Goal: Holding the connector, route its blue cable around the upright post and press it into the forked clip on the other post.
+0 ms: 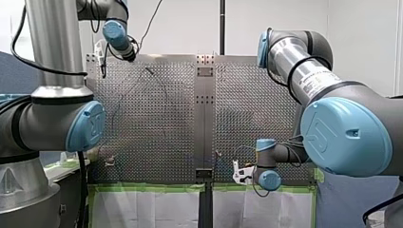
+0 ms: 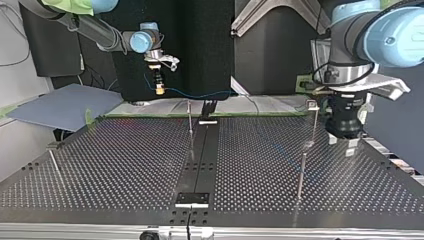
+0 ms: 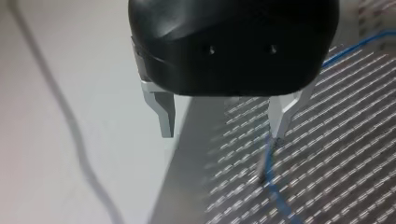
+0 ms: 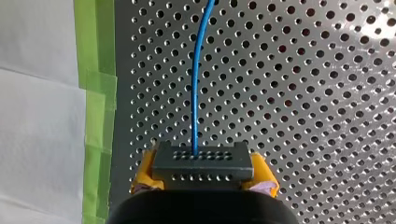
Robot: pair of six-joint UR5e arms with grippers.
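Yellow pads (image 4: 145, 173) of the right gripper (image 4: 203, 173) clamp the black connector (image 4: 203, 162) above the perforated table's (image 4: 303, 93) edge, the left gripper (image 3: 222, 125) hangs wide open and empty, and if you swing low the slack blue cable (image 4: 198, 74) may snag the upright post (image 2: 190, 117).

Blue cable (image 4: 198, 70) — black connector (image 4: 203, 163) — green tape (image 4: 95, 93).

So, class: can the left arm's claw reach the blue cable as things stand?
Probably yes: the left claw is open, and the blue cable runs uncovered close beside it, with nothing between.
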